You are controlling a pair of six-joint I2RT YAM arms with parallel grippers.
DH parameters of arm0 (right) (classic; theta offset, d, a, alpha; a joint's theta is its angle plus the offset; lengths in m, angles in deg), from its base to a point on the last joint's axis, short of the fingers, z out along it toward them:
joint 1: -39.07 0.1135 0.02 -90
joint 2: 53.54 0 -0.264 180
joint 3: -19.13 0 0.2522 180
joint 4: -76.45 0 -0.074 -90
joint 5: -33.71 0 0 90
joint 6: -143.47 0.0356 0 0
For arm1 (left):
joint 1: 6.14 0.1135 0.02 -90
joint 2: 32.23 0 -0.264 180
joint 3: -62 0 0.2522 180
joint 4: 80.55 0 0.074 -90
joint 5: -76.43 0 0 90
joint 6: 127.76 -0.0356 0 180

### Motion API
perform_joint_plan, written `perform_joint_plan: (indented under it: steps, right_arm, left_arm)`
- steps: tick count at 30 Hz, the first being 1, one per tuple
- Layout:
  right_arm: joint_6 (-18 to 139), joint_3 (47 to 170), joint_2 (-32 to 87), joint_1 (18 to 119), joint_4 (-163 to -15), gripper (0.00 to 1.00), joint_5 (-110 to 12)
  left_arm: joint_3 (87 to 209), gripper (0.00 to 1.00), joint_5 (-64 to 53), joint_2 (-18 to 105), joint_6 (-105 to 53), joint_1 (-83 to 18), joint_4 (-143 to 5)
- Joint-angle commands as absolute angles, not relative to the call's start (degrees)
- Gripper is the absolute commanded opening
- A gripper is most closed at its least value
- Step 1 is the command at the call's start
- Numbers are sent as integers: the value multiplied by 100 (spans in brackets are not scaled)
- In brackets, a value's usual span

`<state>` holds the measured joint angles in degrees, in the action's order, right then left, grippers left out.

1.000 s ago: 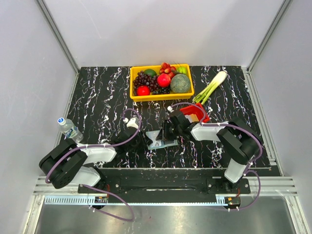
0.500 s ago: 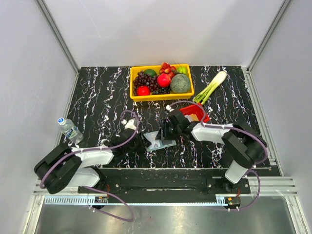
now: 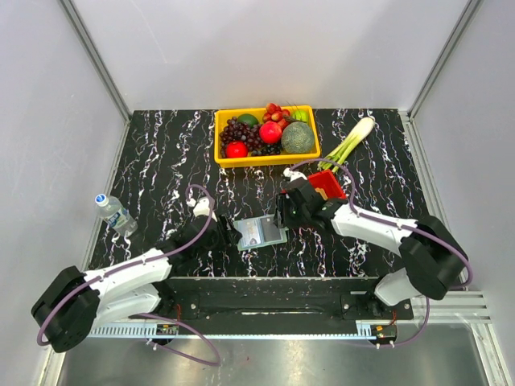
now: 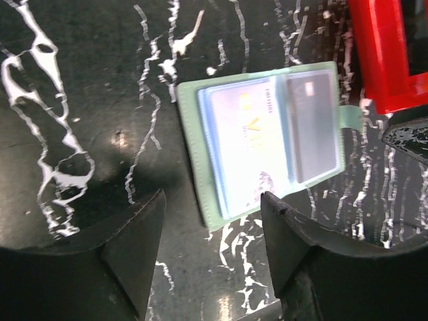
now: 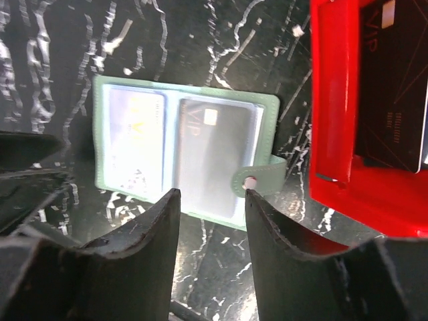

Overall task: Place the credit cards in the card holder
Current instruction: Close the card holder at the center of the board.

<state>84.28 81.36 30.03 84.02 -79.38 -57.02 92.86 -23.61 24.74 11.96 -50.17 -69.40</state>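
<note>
The card holder (image 3: pixel 261 232) lies open and flat on the black marbled table between my two grippers. It also shows in the left wrist view (image 4: pixel 267 134) and the right wrist view (image 5: pixel 187 154). Its clear pockets hold a whitish card (image 4: pixel 244 137) and a dark card (image 4: pixel 311 127); both also show in the right wrist view, the whitish card (image 5: pixel 137 140) and the dark card (image 5: pixel 214 157). Another dark card (image 5: pixel 394 80) lies in the red basket. My left gripper (image 4: pixel 212 200) is open and empty at the holder's left edge. My right gripper (image 5: pixel 210 194) is open and empty by the snap tab (image 5: pixel 251 180).
A red basket (image 3: pixel 326 185) stands just right of the holder, behind my right gripper. A yellow tray of fruit (image 3: pixel 265 133) sits at the back middle, a leek (image 3: pixel 346 143) at the back right, and a water bottle (image 3: pixel 115 212) at the left edge.
The card holder, propped up and partly folded before, now lies flat and open. Both arms have stretched out over the table, grippers off the holder.
</note>
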Motion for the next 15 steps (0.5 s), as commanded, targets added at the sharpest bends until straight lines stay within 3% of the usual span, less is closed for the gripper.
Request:
perform_joint_plan:
  steps: [1, 11, 15]
  right_arm:
    - [8054, 8386, 3390, 8433, -7600, 50, -6077]
    - [7861, 8695, 3848, 8434, -7353, 50, -6525]
    - [7834, 8642, 3822, 8434, -7380, 40, -6587]
  left_arm:
    - [9316, 64, -2763, 2358, 1102, -5026, -6381]
    - [9132, 69, -2518, 2516, 1190, -5017, -6563]
    - [9017, 69, -2228, 2779, 1260, -5008, -7012]
